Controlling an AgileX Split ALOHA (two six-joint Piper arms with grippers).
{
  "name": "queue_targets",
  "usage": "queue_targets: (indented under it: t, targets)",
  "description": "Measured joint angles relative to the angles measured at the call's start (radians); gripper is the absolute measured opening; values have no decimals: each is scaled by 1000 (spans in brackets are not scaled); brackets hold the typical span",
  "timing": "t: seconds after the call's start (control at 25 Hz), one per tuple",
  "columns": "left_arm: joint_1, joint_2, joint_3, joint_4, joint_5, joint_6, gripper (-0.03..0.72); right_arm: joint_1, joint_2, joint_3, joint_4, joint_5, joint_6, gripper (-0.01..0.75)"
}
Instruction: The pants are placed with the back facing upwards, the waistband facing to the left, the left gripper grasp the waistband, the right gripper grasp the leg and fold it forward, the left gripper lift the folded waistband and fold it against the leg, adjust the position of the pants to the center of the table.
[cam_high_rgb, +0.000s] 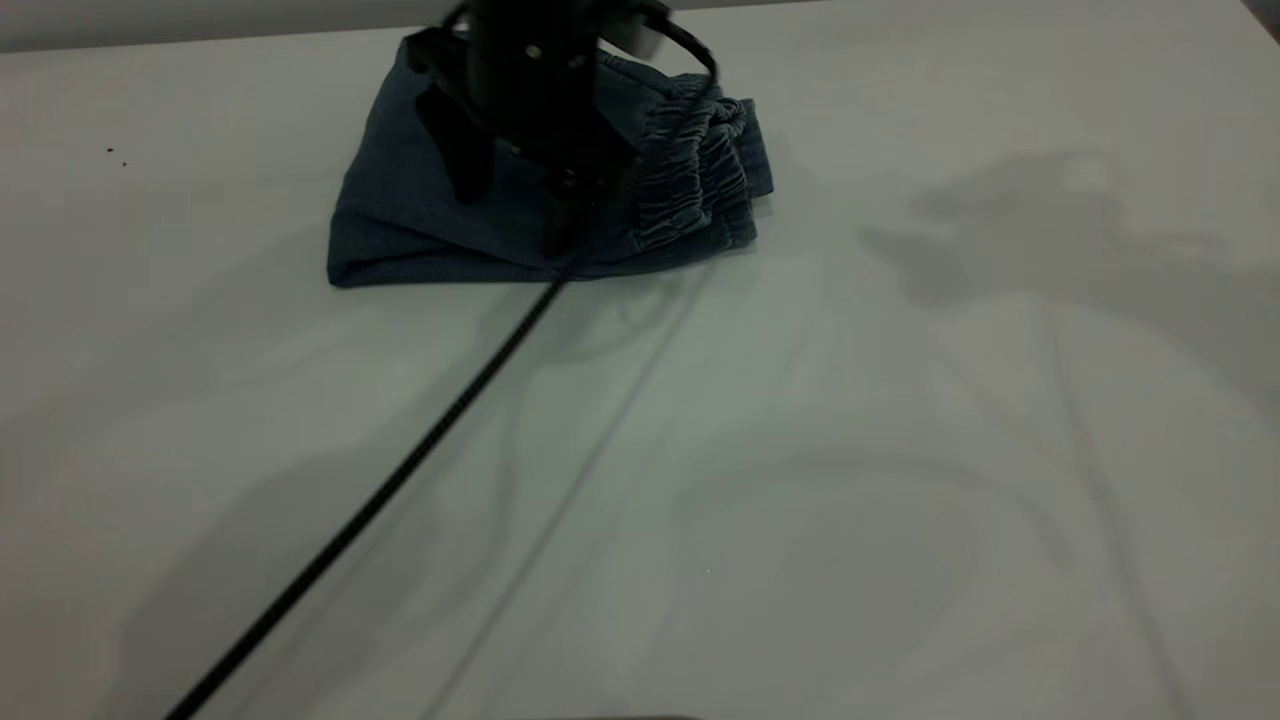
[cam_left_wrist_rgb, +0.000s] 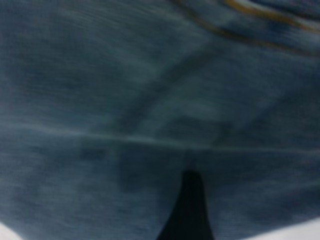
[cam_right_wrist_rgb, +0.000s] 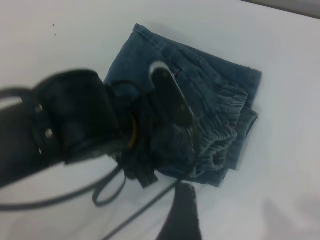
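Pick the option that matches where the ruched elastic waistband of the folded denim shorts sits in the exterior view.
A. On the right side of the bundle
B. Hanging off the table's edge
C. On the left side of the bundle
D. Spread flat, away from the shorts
A: the gathered waistband sits at the right side of the folded pants, with the left gripper above the denim.

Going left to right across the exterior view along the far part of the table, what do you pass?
Bare white tabletop → flat folded body of the blue denim shorts → black left gripper hovering over the shorts → gathered elastic denim waistband → bare tabletop carrying a grey shadow.
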Motion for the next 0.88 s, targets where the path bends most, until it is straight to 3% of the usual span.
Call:
queue_targets:
  t: [0.2,0.44,0.72,0.88]
  targets:
    - [-15,-9,-51,40,53,4,587,0,0,0,0,0,0,573]
    - [-2,-50,-252,203,82,-11,587,0,0,0,0,1,1,573]
    - [106,43,-265,157,18,-119,587,0,0,0,0,5,8,573]
    - [126,114,-265,90,2,-126,587,0,0,0,0,7,8,573]
